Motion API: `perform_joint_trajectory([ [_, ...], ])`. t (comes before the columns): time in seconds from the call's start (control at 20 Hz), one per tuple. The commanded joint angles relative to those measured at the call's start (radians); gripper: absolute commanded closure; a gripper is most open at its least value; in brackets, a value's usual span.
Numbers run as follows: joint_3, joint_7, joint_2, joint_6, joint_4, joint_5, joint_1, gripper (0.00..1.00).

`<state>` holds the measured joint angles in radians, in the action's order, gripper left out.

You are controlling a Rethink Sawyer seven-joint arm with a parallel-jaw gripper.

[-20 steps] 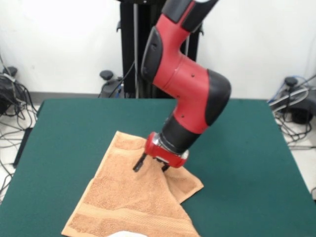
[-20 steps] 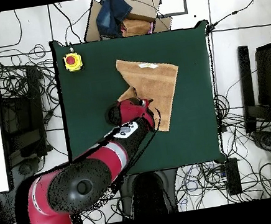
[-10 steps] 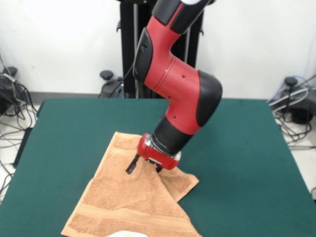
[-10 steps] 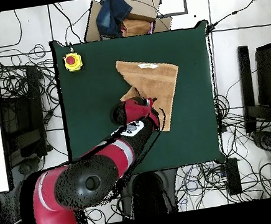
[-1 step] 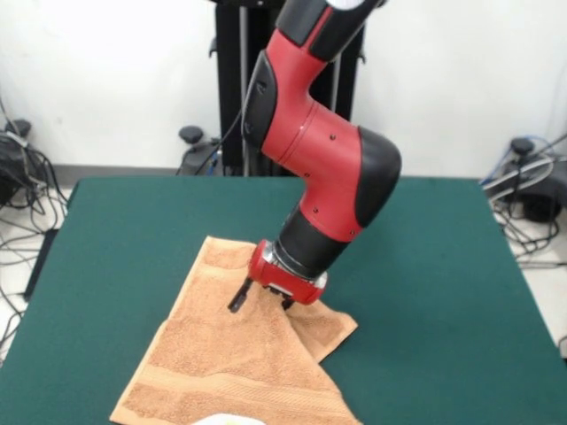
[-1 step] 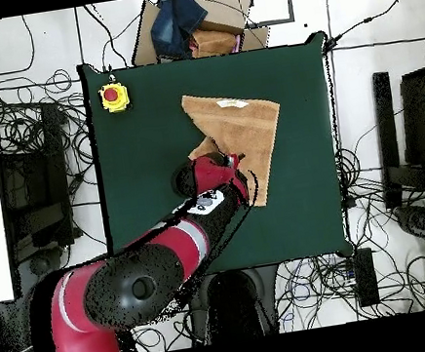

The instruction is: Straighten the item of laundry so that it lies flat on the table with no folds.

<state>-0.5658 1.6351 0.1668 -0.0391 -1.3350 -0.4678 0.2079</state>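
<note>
Green bench [image 5: 443, 266] w/ towel [image 5: 221, 363] lower centre, one corner folded over. End effector [image 5: 262, 301], fingers spread, barely moved since 0.5 s ago; fold not yet undone.

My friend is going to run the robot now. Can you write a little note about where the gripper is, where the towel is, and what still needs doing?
Gripper: open, fingers pointing down over the middle of the towel, holding nothing that shows.
Towel: lies on the green table, at the front view's lower middle. One flap is folded over, so a diagonal crease runs across it and a corner sticks out by the gripper. The white label shows at the end away from the robot.
Done: nothing looks straightened yet.
Left: probably grab the folded flap, pull it open and smooth the towel flat.
A yellow box with a red button sits at a table corner.
</note>
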Motion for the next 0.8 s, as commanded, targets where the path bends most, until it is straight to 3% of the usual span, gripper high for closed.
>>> perform_joint_trajectory([
  [0.05,0.105,0.200,0.051,0.052,0.032,-0.009,0.034,0.00],
  [0.1,0.104,0.202,0.051,0.054,0.030,-0.011,0.036,1.00],
  [0.8,0.142,0.211,0.023,0.084,-0.002,0.005,0.027,1.00],
])
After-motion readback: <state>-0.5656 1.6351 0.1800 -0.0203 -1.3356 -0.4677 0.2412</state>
